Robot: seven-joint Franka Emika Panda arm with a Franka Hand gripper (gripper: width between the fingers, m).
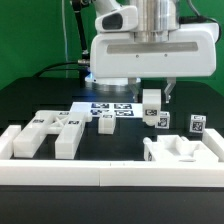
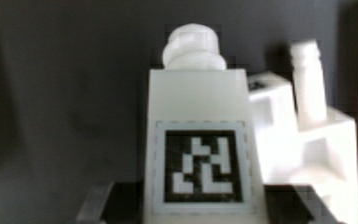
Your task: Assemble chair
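My gripper [image 1: 153,98] hangs right of the table's middle, shut on an oblong white chair part [image 1: 153,110] with a black-and-white tag. In the wrist view this part [image 2: 202,130] runs away from the jaws, tag facing the camera, with a rounded peg at its far end. The dark fingers [image 2: 115,200] press on both of its sides. Other white chair parts lie at the exterior view's left [image 1: 55,130]. A small tagged block [image 1: 197,125] stands at the right. A bulkier white part [image 1: 178,150] lies at the front right and shows beyond the held part in the wrist view [image 2: 304,105].
The marker board [image 1: 105,108] lies flat just left of the gripper on the black table. Long white border rails [image 1: 100,172] run along the front edge and up both sides. A green backdrop and cables stand behind the arm.
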